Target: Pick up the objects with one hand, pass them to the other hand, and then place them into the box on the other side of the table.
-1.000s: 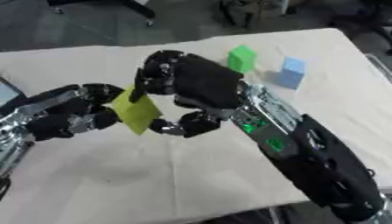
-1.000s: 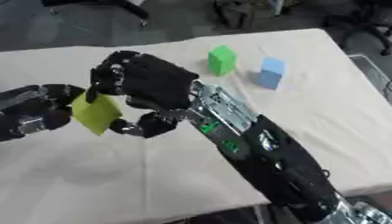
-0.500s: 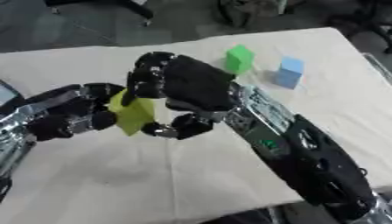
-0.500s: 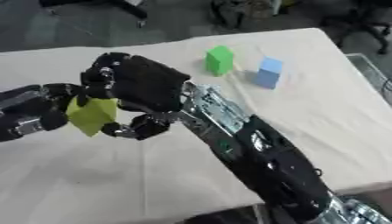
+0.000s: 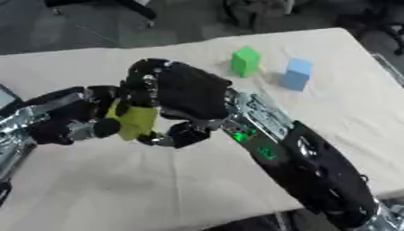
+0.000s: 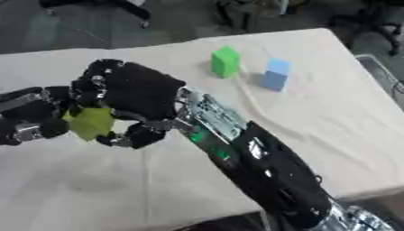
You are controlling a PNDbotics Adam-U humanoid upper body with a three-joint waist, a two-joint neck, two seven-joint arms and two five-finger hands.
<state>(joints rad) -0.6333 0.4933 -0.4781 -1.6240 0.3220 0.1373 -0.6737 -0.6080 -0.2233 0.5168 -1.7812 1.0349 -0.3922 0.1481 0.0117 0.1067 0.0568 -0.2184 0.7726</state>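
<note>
Two hands on one yellow-green block [image 5: 138, 122], held above the table [image 5: 94, 189] near its left side: this is the hand-off. The right hand [image 5: 185, 97] reaches across from the right, fingers curled over the top of the block and thumb hooked below it, so it can carry the block until the other hand takes it. The left hand [image 5: 67, 124] is curled against the block's left side; whether it already grips is hard to tell, the right hand hides the contact. The green block [image 5: 245, 61] and blue block [image 5: 296, 74] wait far right. No box in view. Versus a second ago, both hands and the block have shifted slightly left and the hands have closed together.
</note>
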